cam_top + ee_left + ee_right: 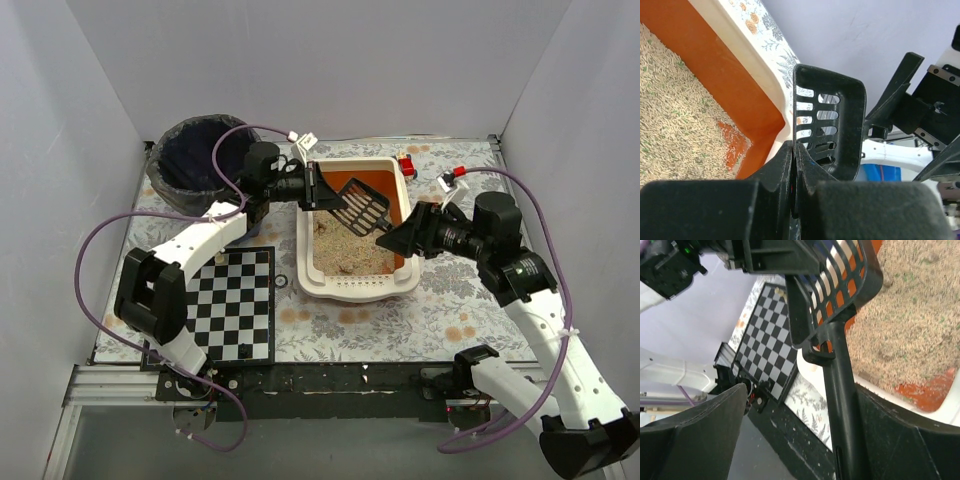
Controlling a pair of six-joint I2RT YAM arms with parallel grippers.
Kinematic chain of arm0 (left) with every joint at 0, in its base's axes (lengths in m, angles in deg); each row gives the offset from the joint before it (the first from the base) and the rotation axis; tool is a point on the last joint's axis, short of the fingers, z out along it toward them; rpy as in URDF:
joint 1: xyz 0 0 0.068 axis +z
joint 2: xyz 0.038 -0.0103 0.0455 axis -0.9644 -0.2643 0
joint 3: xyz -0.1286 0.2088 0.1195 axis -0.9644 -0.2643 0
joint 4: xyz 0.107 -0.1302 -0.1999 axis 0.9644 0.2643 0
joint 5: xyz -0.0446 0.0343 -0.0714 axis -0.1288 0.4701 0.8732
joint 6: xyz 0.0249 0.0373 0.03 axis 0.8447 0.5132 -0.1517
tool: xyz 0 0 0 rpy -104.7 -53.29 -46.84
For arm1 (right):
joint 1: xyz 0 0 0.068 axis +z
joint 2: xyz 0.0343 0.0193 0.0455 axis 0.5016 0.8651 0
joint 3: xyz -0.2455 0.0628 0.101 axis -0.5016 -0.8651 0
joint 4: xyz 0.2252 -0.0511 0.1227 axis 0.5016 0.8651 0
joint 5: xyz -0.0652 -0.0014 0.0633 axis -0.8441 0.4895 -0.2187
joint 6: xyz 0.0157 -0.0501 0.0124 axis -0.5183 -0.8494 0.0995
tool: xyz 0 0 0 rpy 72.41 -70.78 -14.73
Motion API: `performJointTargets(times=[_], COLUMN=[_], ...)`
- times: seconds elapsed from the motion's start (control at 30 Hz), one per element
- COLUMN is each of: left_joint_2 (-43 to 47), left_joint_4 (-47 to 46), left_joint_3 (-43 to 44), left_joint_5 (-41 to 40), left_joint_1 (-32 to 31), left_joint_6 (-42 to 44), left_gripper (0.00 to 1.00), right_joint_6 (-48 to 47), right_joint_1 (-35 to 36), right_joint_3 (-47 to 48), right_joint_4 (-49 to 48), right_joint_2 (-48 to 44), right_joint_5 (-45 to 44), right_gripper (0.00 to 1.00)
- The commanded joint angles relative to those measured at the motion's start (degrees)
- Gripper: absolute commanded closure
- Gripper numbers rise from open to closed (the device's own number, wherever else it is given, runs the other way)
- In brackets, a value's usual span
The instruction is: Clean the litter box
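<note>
Since the task needs soiled litter lifted out, both arms meet over the litter box point(352, 291), which sits mid-table in the overhead view. The black slotted scoop point(362, 205) hangs above the far half of the litter box. The left gripper point(312, 187) is at the scoop's edge on the left wall side and the right gripper point(392, 238) at its handle over the right wall. A dark-bagged bin point(190, 160) stands well to the far left of the litter box, judged to be the dump point.

From the left wrist, the left gripper point(794, 150) is pinched tight on the scoop point(850, 120) by its front edge, above the cream rim of the litter box point(750, 45). This grip appears to steady the tool.

From the right wrist, the right gripper point(801, 390) straddles the scoop handle point(840, 405) with a clear gap on one side, so it is parted and not clamped. The placing suggests a handover. Litter and bare orange floor of the litter box point(922, 390) lie beyond.
</note>
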Motion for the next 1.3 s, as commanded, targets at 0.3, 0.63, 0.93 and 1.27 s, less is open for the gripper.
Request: performJointTargets(times=[0.3,0.63,0.93,1.27], left_joint_2=[9.49,10.37,10.81,11.33], left_joint_4=[-11.75,-9.90,-10.25,-0.25], left_joint_3=[-7.06,-7.50,-8.20,-6.89], left_joint_5=[-8.70,-8.26,-9.57,-19.29], left_joint_1=[0.39,0.39,0.39,0.39], left_joint_6=[-12.45,-9.81,-10.60,-4.72], left_gripper=[1.00,1.00,1.00,0.02], right_joint_6=[20.44,22.82,26.07,13.63], right_joint_1=[0.12,0.12,0.12,0.21], right_joint_3=[-10.77,-10.86,-12.36,-6.40], right_joint_4=[-24.26,-25.85,-29.98,-20.62], right_joint_2=[-8.18,-8.44,-8.45,-5.21], right_joint_5=[-9.92,-14.21,-15.10,-16.59], right_gripper=[0.25,0.27,0.49,0.99])
